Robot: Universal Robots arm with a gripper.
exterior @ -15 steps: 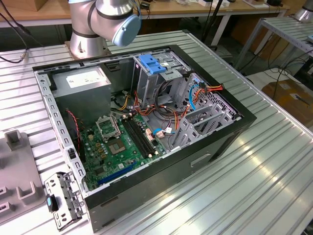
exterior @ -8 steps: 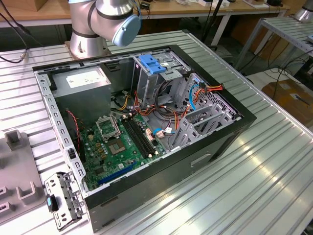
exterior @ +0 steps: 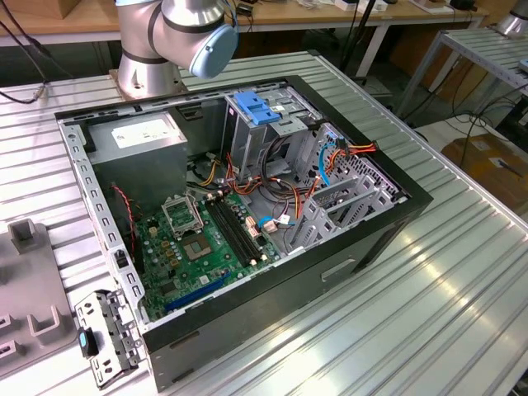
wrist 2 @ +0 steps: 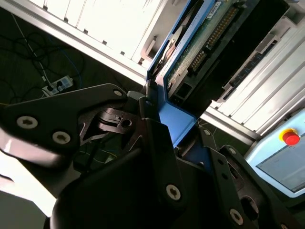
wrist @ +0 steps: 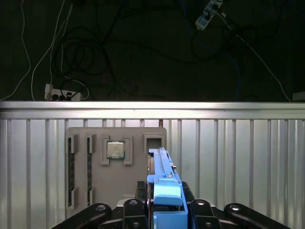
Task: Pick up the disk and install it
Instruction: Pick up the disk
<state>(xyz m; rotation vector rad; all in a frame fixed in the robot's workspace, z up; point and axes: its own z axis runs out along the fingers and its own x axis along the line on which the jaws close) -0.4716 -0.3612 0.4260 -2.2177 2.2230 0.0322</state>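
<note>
In both wrist views my gripper (wrist: 164, 212) is shut on the disk (wrist: 163, 167), its black fingers (wrist 2: 159, 138) pressed against the blue side rails. The second wrist view shows the disk (wrist 2: 202, 45) edge-on, with its green circuit board and connector pins facing out and its blue rail (wrist 2: 177, 121) running into the jaws. The disk is held up in the air above the ribbed metal table (wrist: 238, 162). In the exterior view the open computer case (exterior: 355, 247) lies on its side, and a metal drive cage (exterior: 276, 136) with a blue latch (exterior: 256, 107) stands at its far end.
A grey parts tray (wrist: 95, 167) with a processor (wrist: 114, 150) and memory sticks lies beneath the gripper. In the case are a grey power-supply box (exterior: 140, 136), a green motherboard (exterior: 206, 243) and loose cables (exterior: 280, 194). The arm's base (exterior: 157, 49) stands behind the case. A bracket (exterior: 103, 334) lies by the tray (exterior: 25, 280).
</note>
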